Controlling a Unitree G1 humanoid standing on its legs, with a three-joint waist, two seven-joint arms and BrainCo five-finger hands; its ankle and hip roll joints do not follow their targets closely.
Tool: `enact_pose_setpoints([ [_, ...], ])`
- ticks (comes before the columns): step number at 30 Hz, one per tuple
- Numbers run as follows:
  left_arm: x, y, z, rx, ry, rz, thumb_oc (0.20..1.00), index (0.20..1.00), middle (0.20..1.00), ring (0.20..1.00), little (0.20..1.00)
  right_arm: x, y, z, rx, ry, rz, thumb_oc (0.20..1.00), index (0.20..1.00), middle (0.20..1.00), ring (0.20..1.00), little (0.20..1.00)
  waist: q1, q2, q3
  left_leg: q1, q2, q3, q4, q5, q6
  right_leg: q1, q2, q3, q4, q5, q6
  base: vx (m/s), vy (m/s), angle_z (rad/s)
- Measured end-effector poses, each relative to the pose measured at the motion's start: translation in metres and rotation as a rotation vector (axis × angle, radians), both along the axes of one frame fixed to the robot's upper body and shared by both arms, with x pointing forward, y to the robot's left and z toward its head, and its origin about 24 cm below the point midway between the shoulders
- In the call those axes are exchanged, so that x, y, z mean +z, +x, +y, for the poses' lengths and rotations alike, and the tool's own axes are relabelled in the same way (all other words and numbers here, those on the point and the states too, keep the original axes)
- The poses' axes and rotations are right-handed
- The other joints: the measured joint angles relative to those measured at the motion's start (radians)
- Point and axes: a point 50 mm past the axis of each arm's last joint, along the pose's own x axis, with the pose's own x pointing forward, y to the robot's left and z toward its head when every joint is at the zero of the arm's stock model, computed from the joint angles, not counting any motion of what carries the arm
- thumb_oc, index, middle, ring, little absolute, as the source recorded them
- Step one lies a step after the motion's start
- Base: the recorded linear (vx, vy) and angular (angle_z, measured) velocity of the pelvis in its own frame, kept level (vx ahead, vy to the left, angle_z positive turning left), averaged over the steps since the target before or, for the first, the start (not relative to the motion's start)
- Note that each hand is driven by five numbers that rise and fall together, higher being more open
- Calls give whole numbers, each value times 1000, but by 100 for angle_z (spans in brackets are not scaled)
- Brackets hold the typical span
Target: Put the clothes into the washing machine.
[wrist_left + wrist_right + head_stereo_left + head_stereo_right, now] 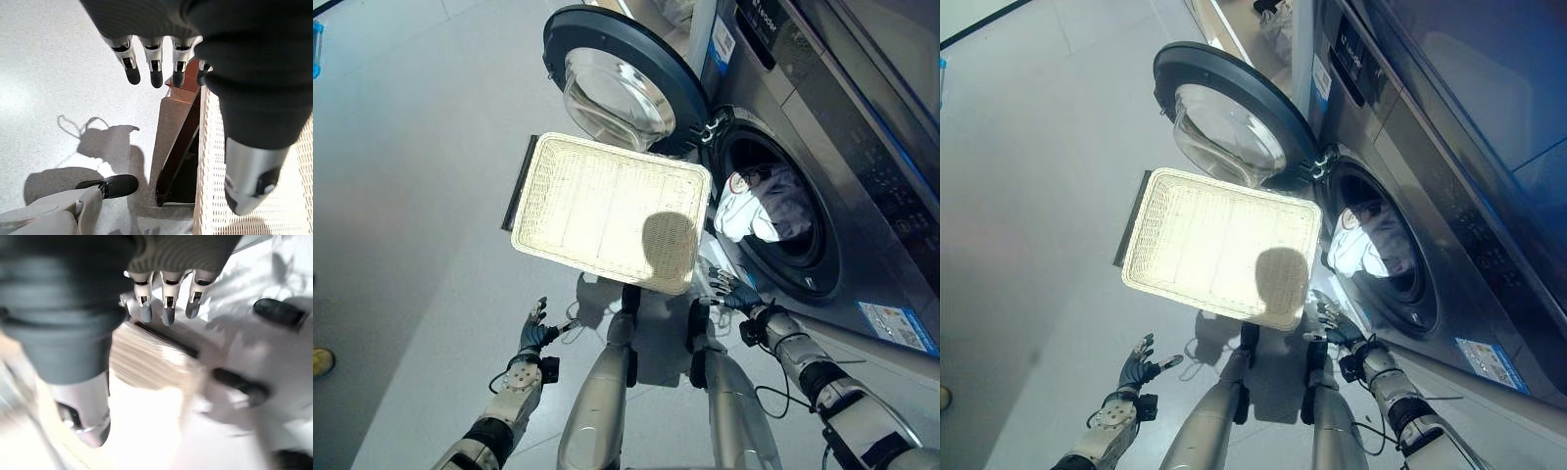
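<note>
Left eye view: the white clothes (751, 211) lie inside the washing machine (822, 157) drum, its door (625, 80) swung wide, up past the right hand (732, 291). The woven basket (607, 211) sits between both hands. Left wrist view: the left hand (161, 63) hangs relaxed, fingers straight, grasping nothing. Right wrist view: the right hand's fingers (167, 311) are straight too, released, the basket's rim just beyond.

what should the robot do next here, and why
Probably swing the washer door shut. The clothes already lie inside the drum, the basket on a brown stand looks empty, and both the left hand and right hand are open, holding nothing.
</note>
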Motion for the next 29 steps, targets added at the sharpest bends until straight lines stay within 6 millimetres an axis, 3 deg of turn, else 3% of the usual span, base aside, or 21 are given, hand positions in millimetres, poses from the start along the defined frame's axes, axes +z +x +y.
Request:
enact_pose_setpoints([
  [3,-7,-4,-3,5,4,30,1000,1000,1000,1000,1000,4,3,-2,-103,192,-28,1000,1000,1000,1000,1000,-13,0,0,8,0,4,0,-2,2,4,0,5,4,0,0,26,37,-4],
  [6,-12,-7,-7,16,-7,50,1000,1000,1000,1000,1000,-5,0,-2,-147,244,22,1000,1000,1000,1000,1000,-13,0,0,35,3,5,-5,-3,0,28,1,5,2,-3,-3,5,9,-1],
  [11,-22,-16,-6,4,-25,103,1000,1000,1000,1000,1000,-26,-14,0,-111,85,134,1000,1000,1000,1000,1000,-9,0,0,94,7,1,-17,-9,-7,87,4,1,-7,-12,-6,17,-7,1],
  [12,-30,-26,-4,-34,-10,147,1000,1000,1000,1000,1000,-41,-28,-1,-76,-23,197,1000,1000,1000,1000,1000,-8,-3,-23,117,8,-2,-16,-18,-13,110,3,-3,-7,-28,-15,193,-62,4],
  [14,-38,-39,-2,-36,-9,196,1000,1000,1000,1000,1000,-58,-47,-3,-65,-68,270,1000,1000,1000,1000,1000,-8,-13,-63,116,10,-2,-16,-23,-13,109,4,-3,-4,-34,-14,277,-88,4],
  [16,-50,-53,2,-56,-14,282,1000,1000,1000,1000,1000,-80,-74,-7,-22,-149,373,1000,1000,1000,1000,1000,-6,-18,-78,194,12,-5,-14,-44,-13,203,2,-20,-24,-47,-9,197,-48,15],
  [18,-69,-95,14,-75,-6,425,1000,1000,1000,1000,1000,-114,-133,-11,-4,-191,560,1000,1000,1000,1000,1000,-8,-59,-236,242,12,-8,-14,-85,-15,262,4,-26,-57,-75,-14,191,-18,7],
  [20,-78,-115,16,-90,-32,510,1000,1000,1000,1000,1000,-126,-159,-16,23,-245,649,1000,1000,1000,1000,1000,-12,-81,-297,282,14,-6,-27,-90,-14,311,11,-25,-88,-72,-6,147,-8,-3],
  [24,-82,-121,9,-140,-91,546,1000,1000,1000,1000,1000,-140,-189,-11,83,-291,771,1000,1000,1000,1000,1000,-15,-99,-351,340,17,-6,-48,-101,-17,378,18,-25,-126,-74,-7,147,-23,-1],
  [29,-90,-137,2,-118,-171,610,1000,1000,1000,1000,1000,-149,-214,-3,110,-286,863,1000,1000,1000,1000,1000,-40,-85,-434,404,14,-10,-45,-132,-15,459,28,-15,-156,-86,-5,98,-31,1],
])
